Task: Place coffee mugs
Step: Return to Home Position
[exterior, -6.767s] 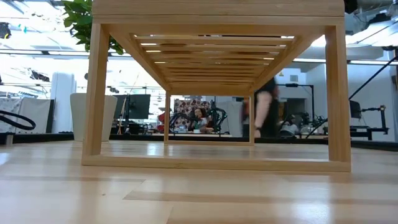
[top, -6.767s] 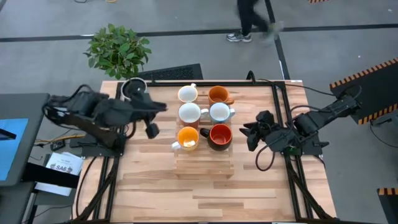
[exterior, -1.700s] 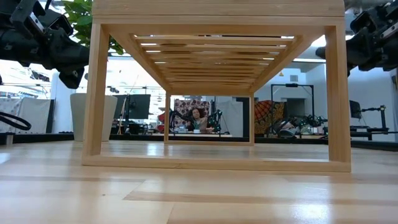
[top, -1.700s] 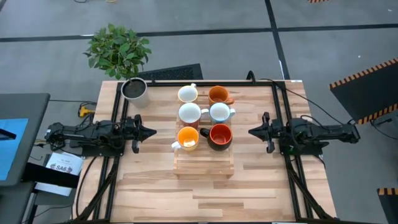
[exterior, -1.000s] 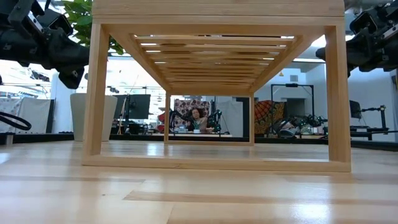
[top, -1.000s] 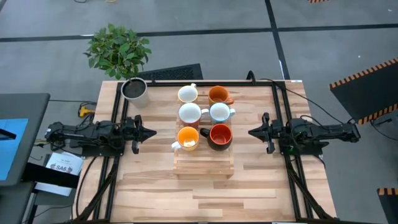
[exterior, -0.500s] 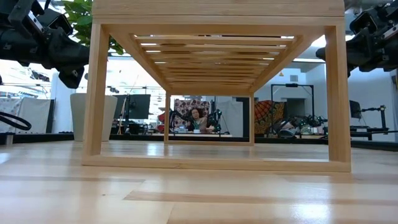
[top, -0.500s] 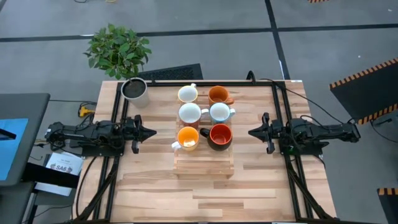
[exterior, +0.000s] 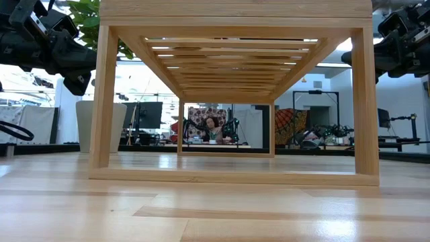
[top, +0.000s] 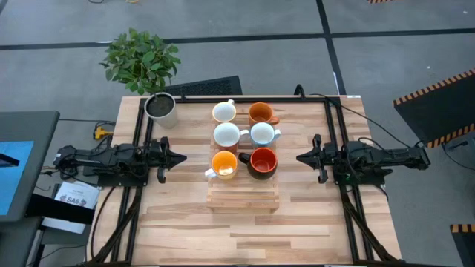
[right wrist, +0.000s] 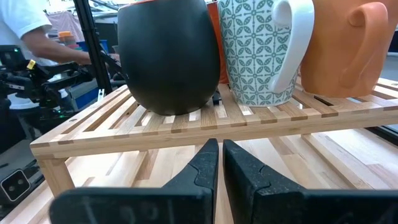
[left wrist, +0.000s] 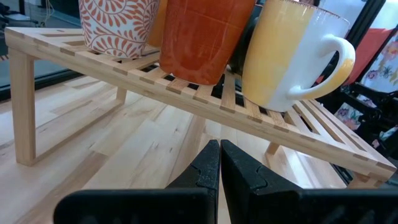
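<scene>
Several coffee mugs stand upright on a slatted wooden rack (top: 243, 194) at the table's middle. Among them are a white one (top: 224, 112), an orange one (top: 260, 113), a yellow-orange one (top: 224, 164) and a red-orange one with a black outside (top: 262, 161). My left gripper (top: 180, 157) hovers level to the left of the rack, shut on nothing (left wrist: 219, 168). My right gripper (top: 299, 157) hovers level to the right of the rack, likewise shut on nothing (right wrist: 219, 165). Both point at the rack from a short way off.
A grey-white pot with a dark inside (top: 160, 107) stands at the table's far left, with a leafy plant (top: 141, 59) growing in it. The rack's near part carries no mugs. In the low view the rack's frame (exterior: 366, 101) fills the middle, with both arms above.
</scene>
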